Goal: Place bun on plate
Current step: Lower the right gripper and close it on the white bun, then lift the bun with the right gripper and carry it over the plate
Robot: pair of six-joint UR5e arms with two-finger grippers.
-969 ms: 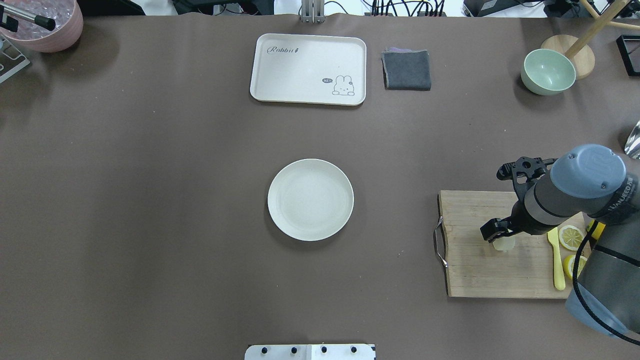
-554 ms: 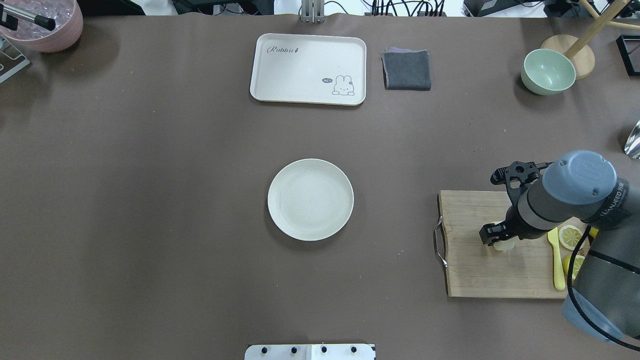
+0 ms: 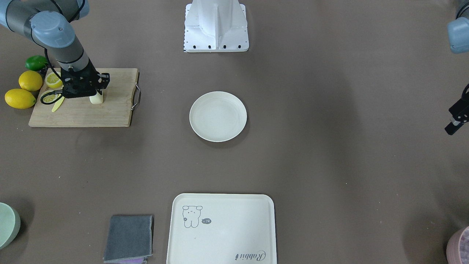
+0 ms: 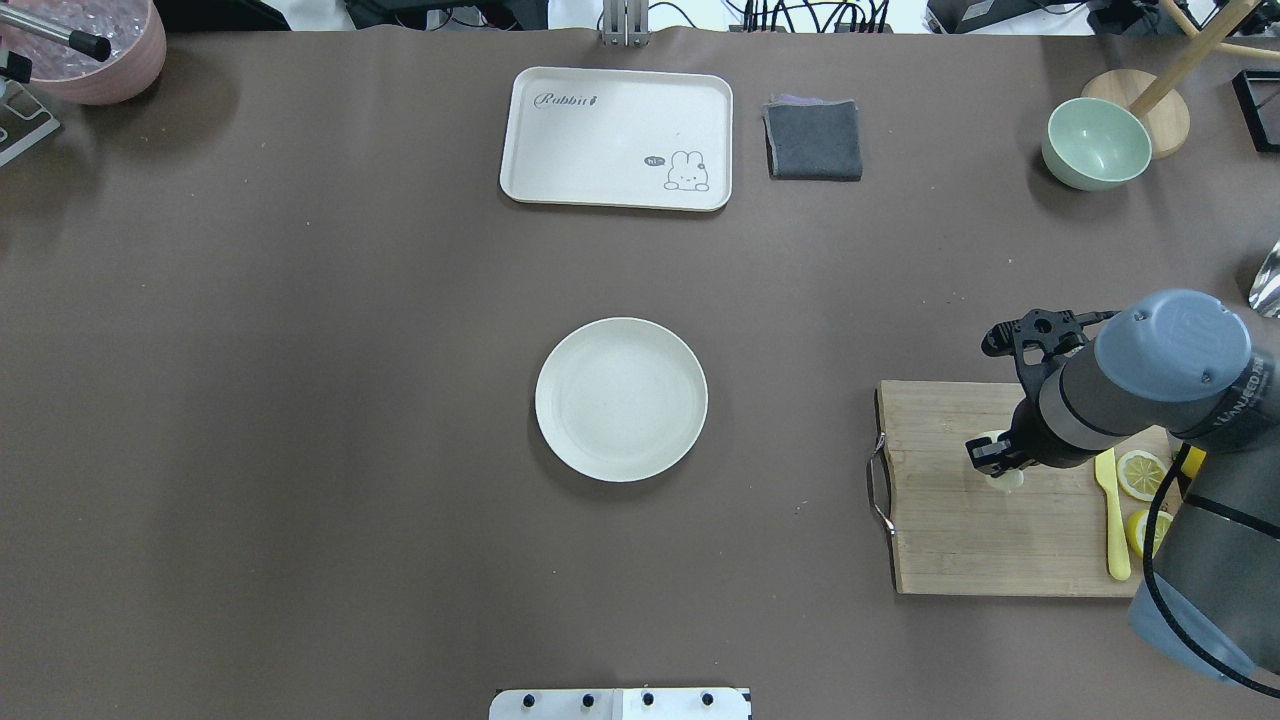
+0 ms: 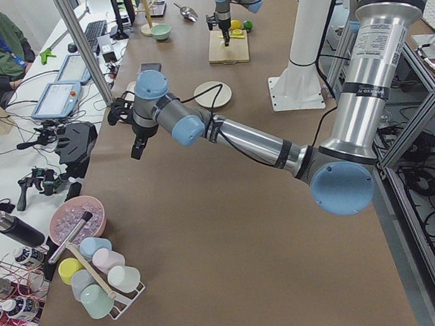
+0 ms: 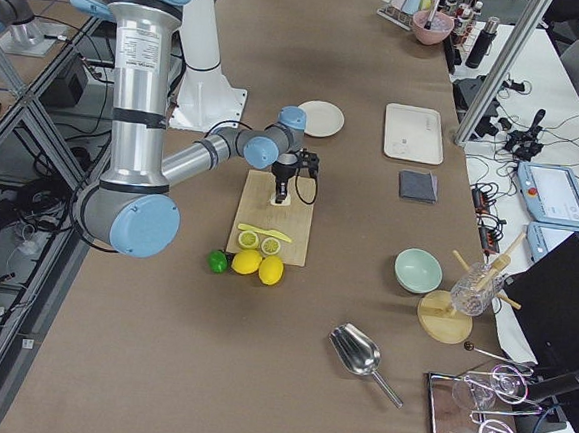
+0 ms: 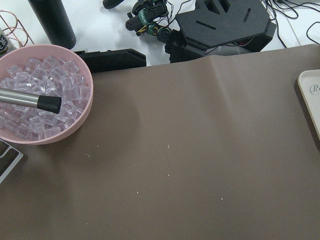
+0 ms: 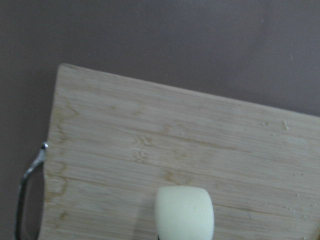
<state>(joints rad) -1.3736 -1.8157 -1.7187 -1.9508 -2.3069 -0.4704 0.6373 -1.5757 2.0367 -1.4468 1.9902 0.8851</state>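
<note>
Right now my right gripper (image 4: 997, 462) is closed narrowly on the small pale cream-white bun (image 8: 184, 212), the black fingers pinching its sides. It sits over the rectangular wooden cutting board (image 4: 960, 545) at the right of the overhead view. I cannot tell whether the bun's flat end is touching the wood or just above it. The bun is near the board's middle, back from every edge. The board's metal handle (image 4: 879, 487) marks the edge that faces the plate.

On the board's far right end lie a yellow plastic knife (image 4: 1113, 520) and yellow lemon slices (image 4: 1141, 474), apart from the bun.

A broad stretch of brown counter (image 4: 790, 400) runs from the handle edge to the raised rim of the round off-white plate (image 4: 621, 399) at the centre. The rectangular cream tray (image 4: 616, 138) and folded grey cloth (image 4: 814, 139) lie toward the top edge, well apart from the plate. The pale green bowl (image 4: 1095, 143) is at the upper right.

My left gripper (image 3: 454, 121) hangs at the right edge of the front-facing view, well apart from the plate. I cannot tell how wide it is open.
</note>
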